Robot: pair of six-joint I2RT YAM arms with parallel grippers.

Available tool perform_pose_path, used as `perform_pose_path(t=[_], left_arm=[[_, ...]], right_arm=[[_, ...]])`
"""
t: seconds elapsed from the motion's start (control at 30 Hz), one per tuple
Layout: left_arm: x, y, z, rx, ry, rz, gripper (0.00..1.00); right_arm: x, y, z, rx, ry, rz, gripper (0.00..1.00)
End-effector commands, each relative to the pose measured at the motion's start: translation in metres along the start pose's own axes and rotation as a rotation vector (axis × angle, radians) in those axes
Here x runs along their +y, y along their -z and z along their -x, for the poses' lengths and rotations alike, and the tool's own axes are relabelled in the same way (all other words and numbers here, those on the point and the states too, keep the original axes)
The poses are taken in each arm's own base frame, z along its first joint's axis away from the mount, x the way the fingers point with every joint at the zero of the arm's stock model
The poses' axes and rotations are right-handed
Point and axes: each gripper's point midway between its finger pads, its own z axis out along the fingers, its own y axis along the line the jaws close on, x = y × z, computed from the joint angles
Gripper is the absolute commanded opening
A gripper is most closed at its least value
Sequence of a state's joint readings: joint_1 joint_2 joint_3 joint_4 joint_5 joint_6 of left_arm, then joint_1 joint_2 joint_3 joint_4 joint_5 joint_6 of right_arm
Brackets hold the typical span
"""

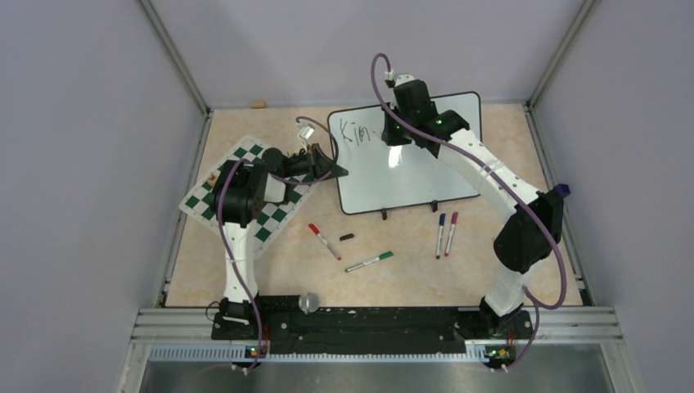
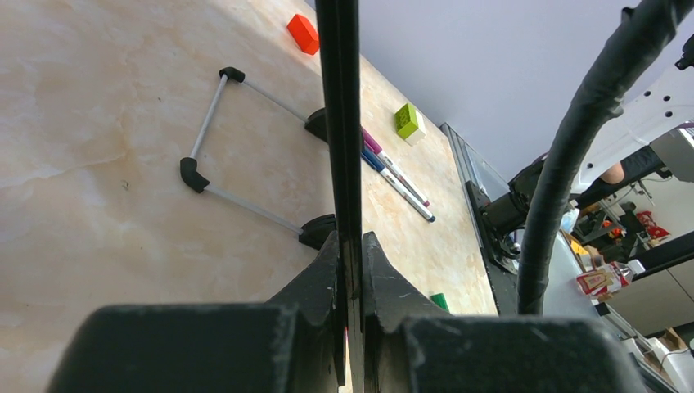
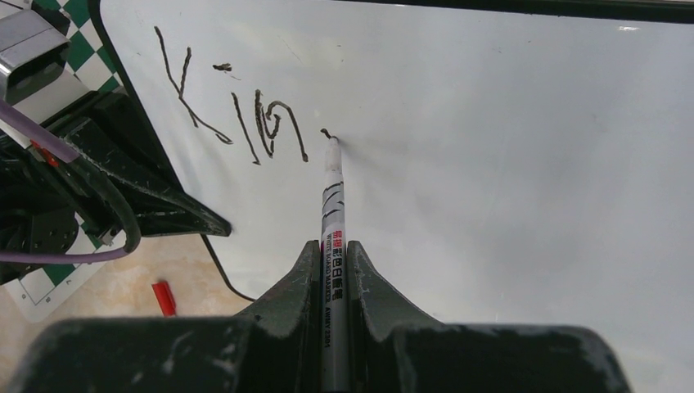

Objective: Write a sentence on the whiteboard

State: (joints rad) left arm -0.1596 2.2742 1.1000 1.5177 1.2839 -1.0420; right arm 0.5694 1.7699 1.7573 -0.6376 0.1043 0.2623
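Whiteboard (image 1: 434,176) stands toward the far edge of the table (image 1: 491,278), from the middle out to the right, face turned to the near edge. Of the sentence (image 3: 245,123) I read only "Kin" in black, in the board's upper left corner, with a small hook of a stroke just right of the n. The black marker (image 3: 331,196) has its tip touching the board at that hook.

The right gripper (image 3: 331,250) has its jaws pinched narrow on the marker's barrel. The left gripper (image 2: 350,246) has its jaws nearly closed on the board's black frame at the left edge, low down I think; the wrist view is too close for me to be sure.

The chess mat (image 1: 274,217) lies by the table's left edge, under the left arm. Loose between board and near edge I see a red marker (image 1: 324,241), a black cap (image 1: 347,237), a green marker (image 1: 368,261) and a blue and purple pair (image 1: 446,233) lying side by side.
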Motion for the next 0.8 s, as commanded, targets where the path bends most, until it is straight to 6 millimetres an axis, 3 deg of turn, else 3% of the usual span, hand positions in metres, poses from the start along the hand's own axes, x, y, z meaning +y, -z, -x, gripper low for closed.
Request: perform_pose_path(t=[0.0,0.43,0.77], left_arm=[[-0.012,0.005,-0.010,0.063,-0.206,-0.068,0.00],[-0.012,0.005,-0.010,0.056,-0.207,-0.063,0.00],[-0.012,0.005,-0.009,0.055,-0.211,-0.062,0.00]], right_arm=[[0.000,0.006,0.017,-0.044,0.005,-0.031,0.00],[-0.007,0.006,0.017,-0.043,0.007,-0.067,0.00],[-0.004,0.002,0.028,-0.064,0.014,-0.064,0.00]])
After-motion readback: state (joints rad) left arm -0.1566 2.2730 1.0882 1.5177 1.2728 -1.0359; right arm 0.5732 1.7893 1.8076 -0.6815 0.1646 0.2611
